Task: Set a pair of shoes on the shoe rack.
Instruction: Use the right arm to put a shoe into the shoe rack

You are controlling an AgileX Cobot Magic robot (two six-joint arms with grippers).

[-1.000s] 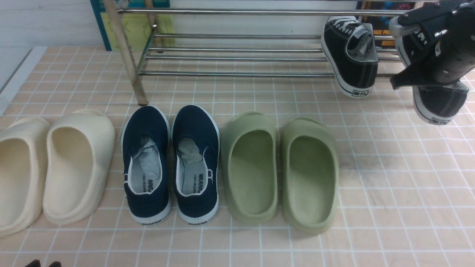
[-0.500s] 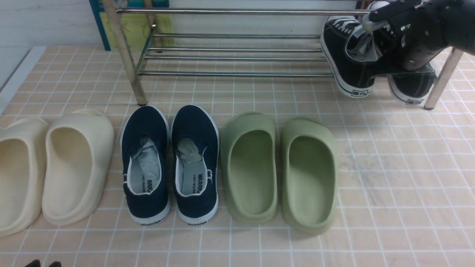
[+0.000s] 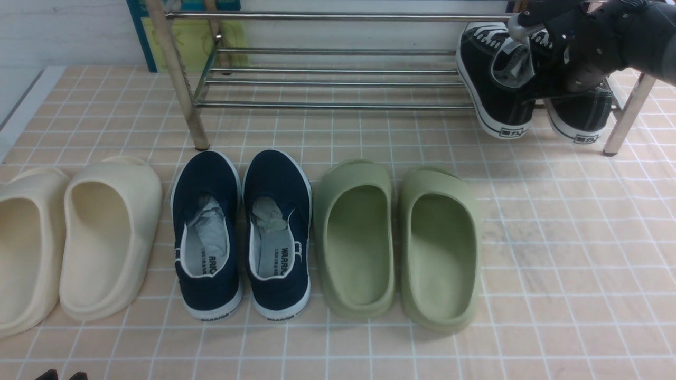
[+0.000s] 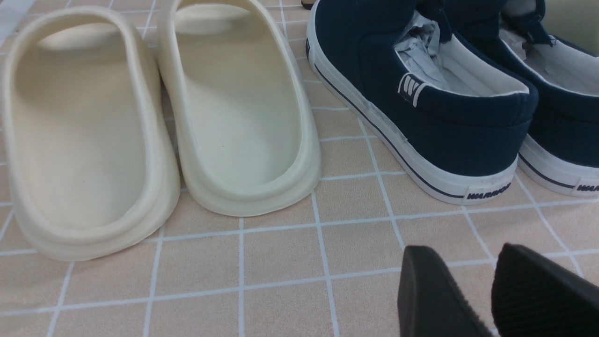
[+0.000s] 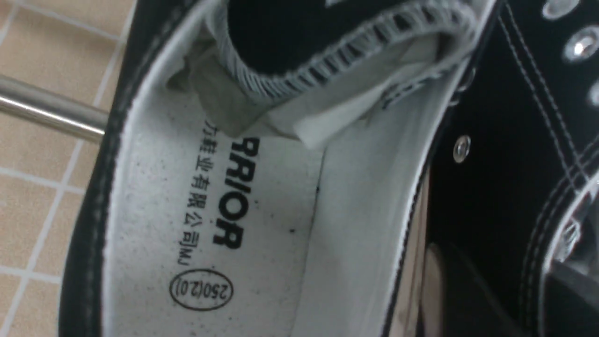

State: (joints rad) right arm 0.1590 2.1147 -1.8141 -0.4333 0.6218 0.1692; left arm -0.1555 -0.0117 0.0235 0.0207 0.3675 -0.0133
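The silver shoe rack [image 3: 338, 104] stands at the back of the tiled floor. One black sneaker [image 3: 501, 100] rests on the right end of its lower bars, heel hanging off the front. My right gripper [image 3: 566, 84] is opening at the side wall of the second black sneaker [image 3: 583, 119], which sits right beside the first on the same bars. The right wrist view shows the first sneaker's white insole [image 5: 224, 210], the second sneaker's black side [image 5: 505, 140] and a rack bar [image 5: 47, 110]. My left gripper [image 4: 461, 255] is open and empty, low over the floor near me.
In a row in front of the rack lie cream slippers [image 3: 79, 237], navy slip-on shoes [image 3: 243, 232] and green slippers [image 3: 396, 243]. The rack's right leg [image 3: 626, 116] stands just right of the second black sneaker. The cream slippers [image 4: 164, 131] and a navy shoe [image 4: 421, 93] lie just ahead of the left gripper.
My right gripper has carried the second sneaker left and back from the air at the right, down onto the rack beside the first sneaker. The left arm has not moved.
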